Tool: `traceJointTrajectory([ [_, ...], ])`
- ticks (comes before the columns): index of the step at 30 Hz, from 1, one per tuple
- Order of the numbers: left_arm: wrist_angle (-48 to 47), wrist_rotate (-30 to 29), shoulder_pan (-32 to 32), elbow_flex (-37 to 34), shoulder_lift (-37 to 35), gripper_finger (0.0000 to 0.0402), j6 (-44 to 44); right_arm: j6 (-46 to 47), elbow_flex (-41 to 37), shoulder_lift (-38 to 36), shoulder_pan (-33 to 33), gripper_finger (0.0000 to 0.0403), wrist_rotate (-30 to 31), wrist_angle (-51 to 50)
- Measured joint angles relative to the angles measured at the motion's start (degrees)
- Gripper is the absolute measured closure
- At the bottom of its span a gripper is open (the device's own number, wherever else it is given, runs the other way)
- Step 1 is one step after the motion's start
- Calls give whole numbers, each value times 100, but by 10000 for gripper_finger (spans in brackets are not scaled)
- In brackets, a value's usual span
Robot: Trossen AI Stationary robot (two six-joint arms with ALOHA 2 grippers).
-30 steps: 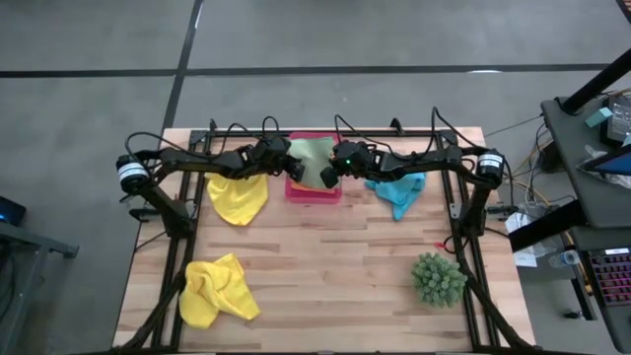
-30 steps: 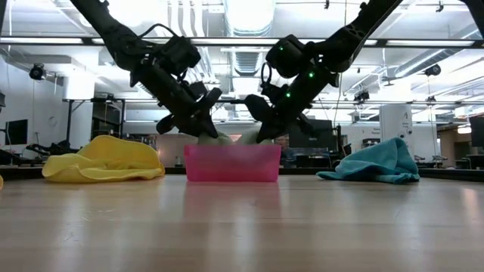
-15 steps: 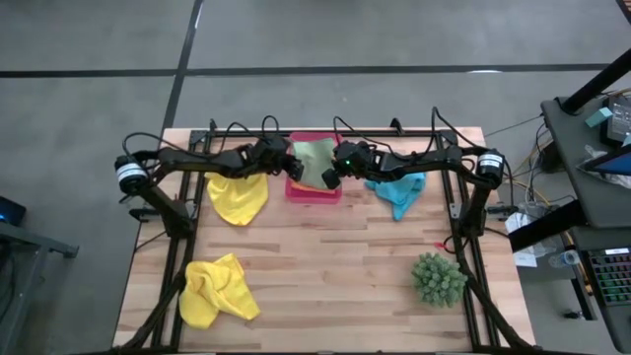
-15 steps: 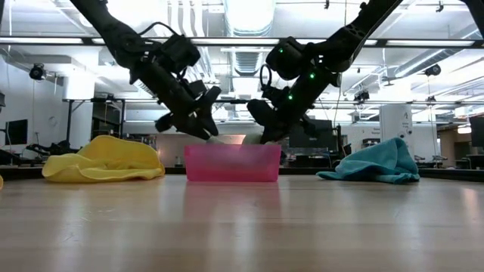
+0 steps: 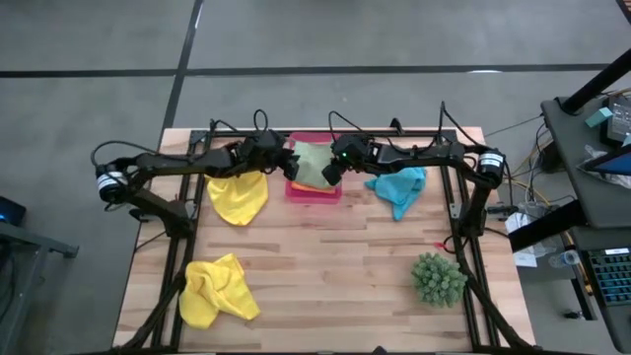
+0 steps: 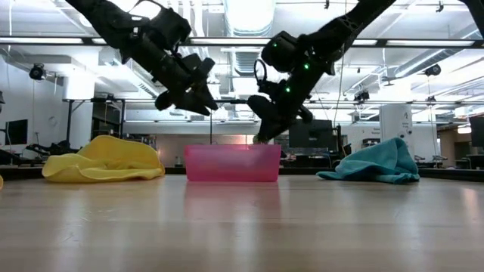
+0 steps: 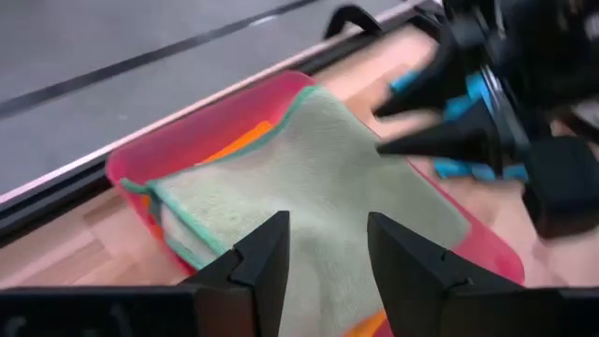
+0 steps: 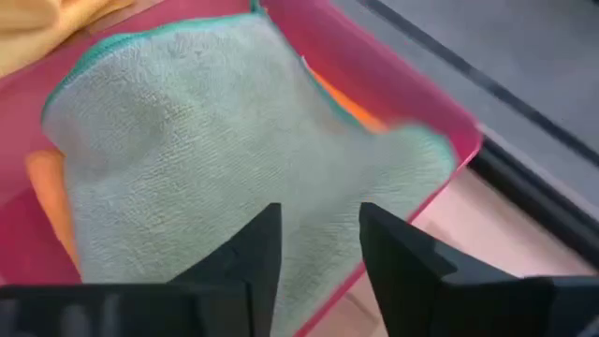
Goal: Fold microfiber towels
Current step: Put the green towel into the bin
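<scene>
A folded light green towel (image 5: 313, 163) lies on top of an orange towel (image 7: 245, 142) inside the pink tray (image 5: 315, 193). My left gripper (image 7: 328, 251) hangs open above the tray's left end (image 6: 203, 102), clear of the cloth. My right gripper (image 8: 318, 245) is open too, just over the tray's right end (image 6: 262, 136), with the green towel (image 8: 225, 140) below it. One yellow towel (image 5: 239, 197) lies crumpled left of the tray, another yellow one (image 5: 217, 291) lies at the near left, and a turquoise towel (image 5: 399, 187) sits right of the tray.
A spiky green plant (image 5: 439, 278) stands near the table's near right corner. The wooden tabletop (image 5: 335, 266) between the tray and the near edge is bare. Black frame rails (image 5: 455, 212) run along both sides of the table.
My left gripper has risen out of the tray and now hangs well above its rim. My right gripper has lifted a little and tipped. The green towel, which bulged above the tray's rim a second ago, now lies down inside the tray.
</scene>
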Motion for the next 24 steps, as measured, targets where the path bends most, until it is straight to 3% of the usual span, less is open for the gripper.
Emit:
traceJointTrajectory([
  [7,395,587,7,35,335,279,520,-706,673,-1,-47,259,-89,-826],
  [10,570,604,21,204,600,298,803,-994,942,-1,-133,287,-654,-1012],
  [15,507,597,20,563,1197,344,1096,-1140,1079,-1,-349,372,-1746,-911],
  [21,505,541,22,837,1671,394,1271,-1052,918,111,-451,391,-1860,-808],
  [24,493,498,22,814,1788,398,1256,-969,824,280,-423,394,-1876,-815],
])
